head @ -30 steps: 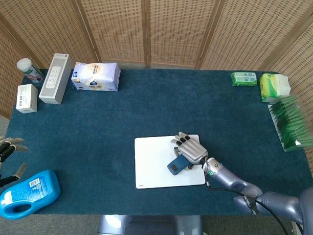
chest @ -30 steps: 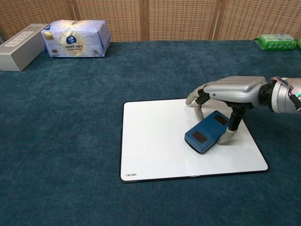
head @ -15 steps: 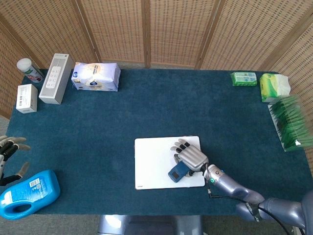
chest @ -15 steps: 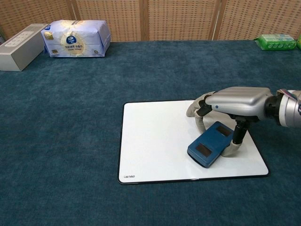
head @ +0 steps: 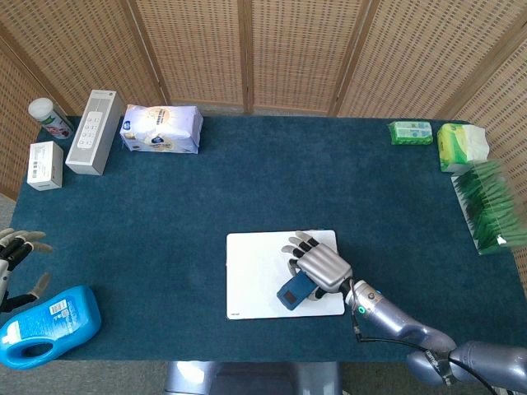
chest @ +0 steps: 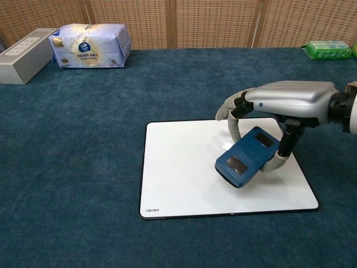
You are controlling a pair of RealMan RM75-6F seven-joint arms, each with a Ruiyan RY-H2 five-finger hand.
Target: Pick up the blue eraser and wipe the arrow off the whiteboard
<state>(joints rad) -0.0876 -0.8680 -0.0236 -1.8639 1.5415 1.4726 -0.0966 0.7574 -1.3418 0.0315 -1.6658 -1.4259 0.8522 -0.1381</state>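
The white whiteboard (chest: 178, 167) (head: 255, 271) lies flat on the blue cloth near the front edge; no arrow shows on its bare surface. My right hand (chest: 284, 106) (head: 321, 265) holds the blue eraser (chest: 247, 156) (head: 295, 291) between thumb and fingers over the board's right part. The eraser looks tilted and lifted just off the board. My left hand (head: 15, 263) hovers at the far left table edge, fingers apart, holding nothing.
A blue bottle (head: 49, 326) lies at the front left by my left hand. At the back left stand a grey box (head: 95, 132), a tissue pack (chest: 89, 44) and a small white box (head: 44, 164). Green packs (head: 457, 146) line the right side.
My right hand dragged the eraser toward the front of the board, then raised and tilted it, shifting slightly left. The left hand stayed put.
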